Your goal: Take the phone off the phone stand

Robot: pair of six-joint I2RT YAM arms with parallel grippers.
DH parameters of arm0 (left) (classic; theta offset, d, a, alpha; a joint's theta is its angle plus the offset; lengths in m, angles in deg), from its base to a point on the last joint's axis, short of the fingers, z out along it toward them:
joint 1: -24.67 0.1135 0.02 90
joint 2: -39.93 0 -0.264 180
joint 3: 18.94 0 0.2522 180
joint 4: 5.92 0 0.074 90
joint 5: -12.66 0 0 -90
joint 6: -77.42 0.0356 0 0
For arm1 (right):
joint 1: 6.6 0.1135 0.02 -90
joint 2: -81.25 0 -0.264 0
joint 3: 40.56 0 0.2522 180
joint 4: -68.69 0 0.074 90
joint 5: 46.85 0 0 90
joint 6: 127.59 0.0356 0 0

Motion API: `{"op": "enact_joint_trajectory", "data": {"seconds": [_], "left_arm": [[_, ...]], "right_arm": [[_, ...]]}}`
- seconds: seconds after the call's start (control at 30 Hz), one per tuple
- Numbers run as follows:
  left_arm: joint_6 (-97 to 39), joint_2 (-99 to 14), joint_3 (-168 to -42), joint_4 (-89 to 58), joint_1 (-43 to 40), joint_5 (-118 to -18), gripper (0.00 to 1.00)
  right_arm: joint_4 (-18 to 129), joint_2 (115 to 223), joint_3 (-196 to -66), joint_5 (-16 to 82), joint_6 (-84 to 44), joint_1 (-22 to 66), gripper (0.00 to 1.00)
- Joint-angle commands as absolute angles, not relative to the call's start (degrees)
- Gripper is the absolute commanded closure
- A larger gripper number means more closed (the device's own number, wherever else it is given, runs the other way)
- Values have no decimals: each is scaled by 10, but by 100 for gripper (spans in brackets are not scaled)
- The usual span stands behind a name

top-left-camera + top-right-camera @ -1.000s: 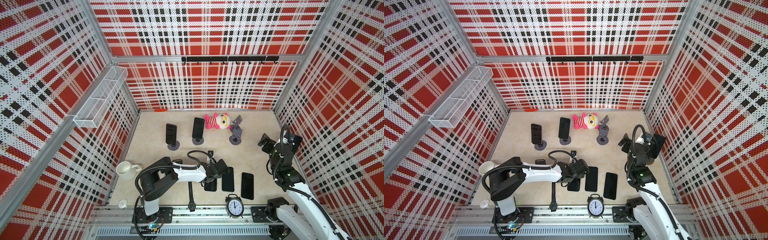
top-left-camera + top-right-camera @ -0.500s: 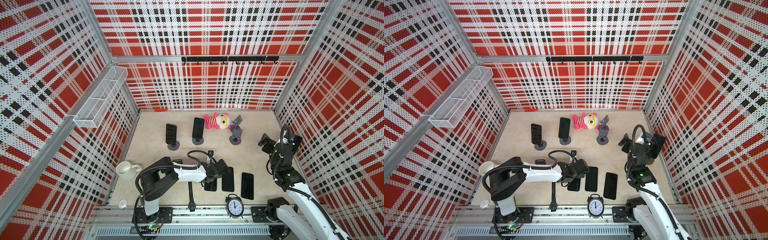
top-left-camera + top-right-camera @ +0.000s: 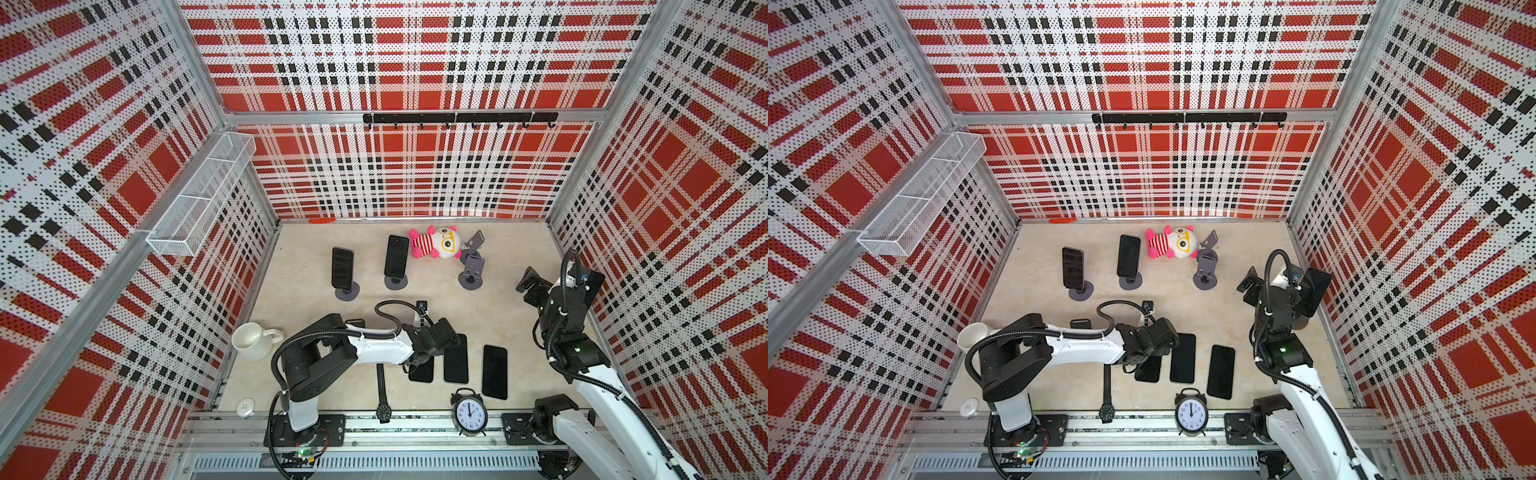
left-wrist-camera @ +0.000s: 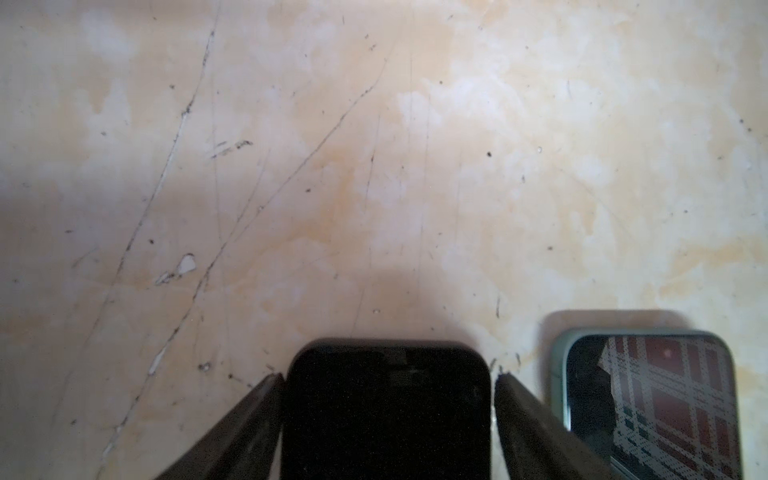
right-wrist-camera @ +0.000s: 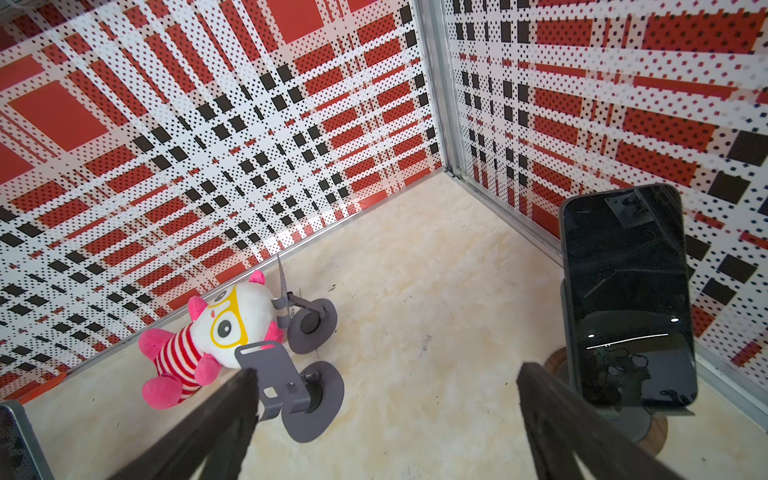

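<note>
The left end effector (image 4: 388, 379) is down at the tabletop (image 4: 374, 166) and its jaws have just eased apart: a sliver of gap shows beside the phone (image 4: 386, 415), now lying flat next to a second flat phone (image 4: 648, 399). That one looks delivered. Over on the right, the right end effector (image 5: 386, 370) hangs wide open, empty, facing a standing phone (image 5: 627, 299) on its stand (image 5: 636, 424), likely next.

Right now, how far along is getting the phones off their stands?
Done: three flat phones lie at the front, and two empty stands sit by the plush toy. In hand: the left gripper has its fingers flanking the leftmost phone, a sliver apart on one side, so it looks set down. Left: three phones on stands, two at the back, one before the open right gripper.
</note>
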State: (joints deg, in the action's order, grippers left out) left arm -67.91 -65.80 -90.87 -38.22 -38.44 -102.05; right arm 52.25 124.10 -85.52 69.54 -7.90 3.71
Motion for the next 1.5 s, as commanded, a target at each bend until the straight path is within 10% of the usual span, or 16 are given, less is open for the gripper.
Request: {"op": "enact_joint_trajectory", "data": {"seconds": [0.0, 0.83, 1.47], "left_arm": [[-705, -700, -884, -432, -383, -941, 18], [-534, -461, -1102, -536, -298, -1102, 15], [-404, -263, -733, -56, -253, -1087, 2]], "right_arm": [[535, 1236, -851, 701, -76, 33, 0], [478, 1294, -897, 608, -82, 33, 0], [210, 1326, -1116, 659, -80, 6, 0]]}}
